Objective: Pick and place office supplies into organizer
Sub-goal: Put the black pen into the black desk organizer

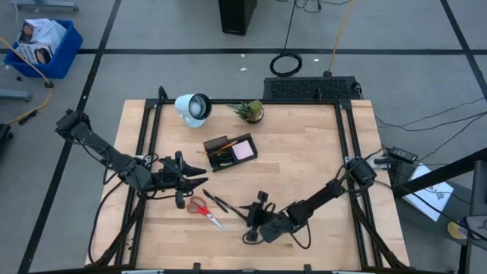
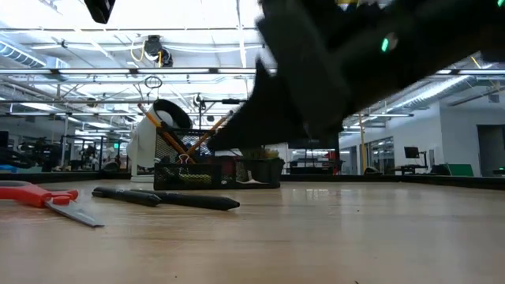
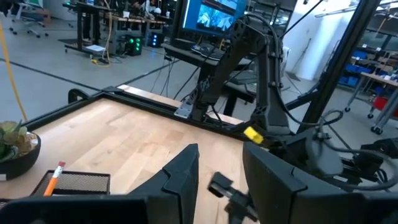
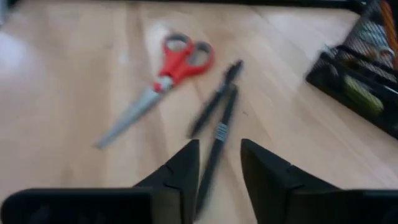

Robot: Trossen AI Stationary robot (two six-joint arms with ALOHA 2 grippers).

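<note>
**Pens and scissors loose, organizer part-filled**

The right gripper [image 4: 217, 168] hovers over two black pens [image 4: 214, 118] at the near edge of the pale wooden desk [image 1: 304, 152]; its fingers stand narrowly apart, empty. Red-handled scissors [image 1: 205, 210] lie just beside the pens. The left gripper [image 1: 199, 181] hangs nearby, fingers parted, holding nothing. Farther back, the black mesh organizer [image 1: 230, 152] holds a pink sticky-note pad [image 1: 243, 150] and orange pencils [image 2: 175, 134]. Behind stand a white round lamp [image 1: 193, 108] and a potted green plant [image 1: 250, 112].

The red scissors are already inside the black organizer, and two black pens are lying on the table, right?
Not quite. The high view shows the red scissors lying on the table, outside the black organizer, next to the two black pens. The pens part is right.
</note>
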